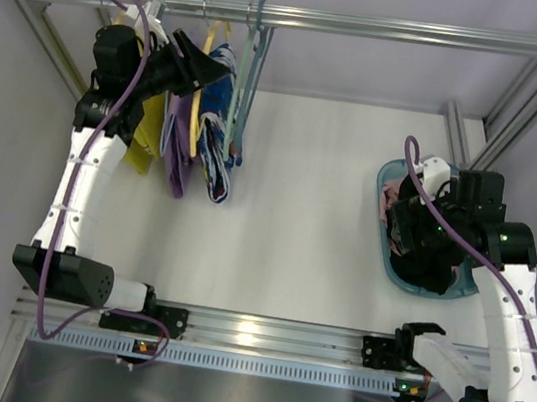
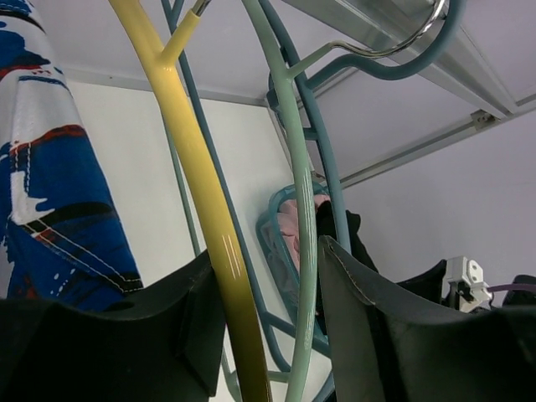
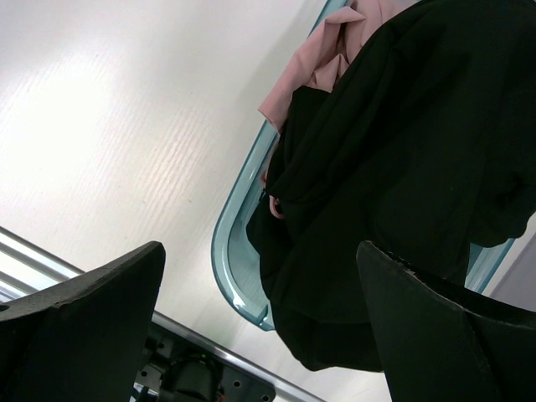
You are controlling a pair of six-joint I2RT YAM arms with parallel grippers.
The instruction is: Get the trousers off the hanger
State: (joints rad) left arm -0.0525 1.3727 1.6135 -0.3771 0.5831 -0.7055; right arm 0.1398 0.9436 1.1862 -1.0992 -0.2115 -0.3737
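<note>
Soft, light trousers (image 1: 218,143) draped limp on the thin yellow hanger (image 2: 201,193) under the rail (image 1: 376,25): probably slides off easily, best pinched at a loose fold. Straddling that hanger with left gripper (image 2: 266,255), jaws apart, unclamped; right gripper (image 3: 260,247) spread wide above the basket (image 3: 222,243).

Top external: fixed, high above and behind the arm bases, facing down and forward. Wide view; takes in the whole bench (image 1: 326,220), the rail (image 1: 376,25) along the far side and the basket (image 1: 381,193) at right.

Left wrist: very near, tilted upward past the left tool (image 2: 266,251), along the hanger (image 2: 197,193) and a teal-grey hanger (image 2: 300,209) to the rail overhead. The trousers (image 2: 50,193) are at frame left.

Right wrist: close, facing down past the right tool (image 3: 260,247) onto the basket rim and bench.

Shared: top and left wrist both hold the rail and hangers. The basket appears in all three, far off in left wrist.
</note>
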